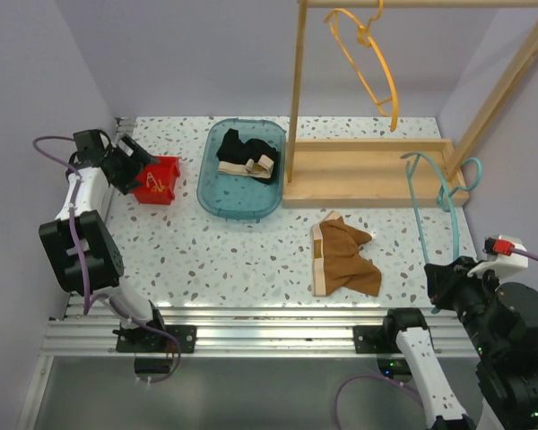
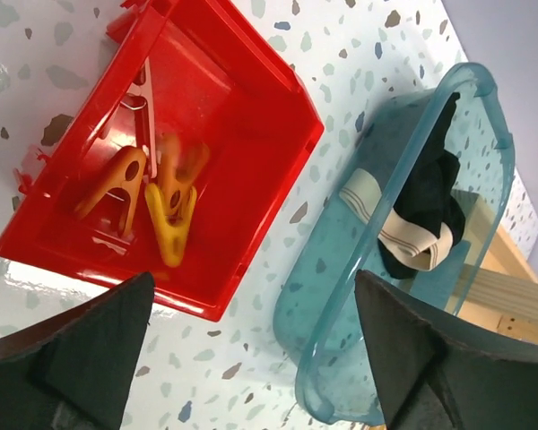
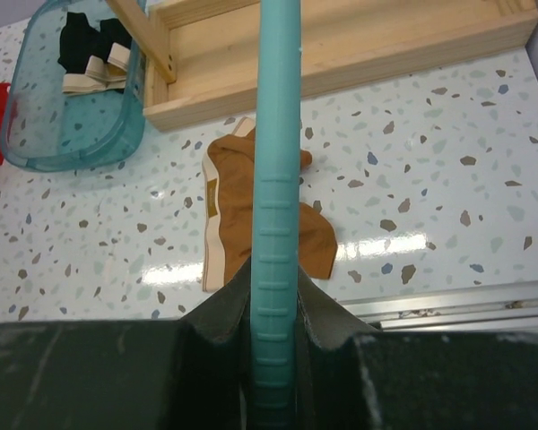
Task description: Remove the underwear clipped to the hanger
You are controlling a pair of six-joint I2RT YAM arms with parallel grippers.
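Observation:
The black underwear with beige waistband lies in the teal tub; it also shows in the left wrist view. The rust-brown underwear lies flat on the table, also in the right wrist view. My right gripper is shut on the bar of a teal hanger, held upright at the right of the table. My left gripper is open and empty, hovering over the red bin that holds orange and yellow clips.
A wooden rack stands at the back right, with an orange hanger on its top bar. The red bin sits at the left, next to the teal tub. A metal rail runs along the near edge.

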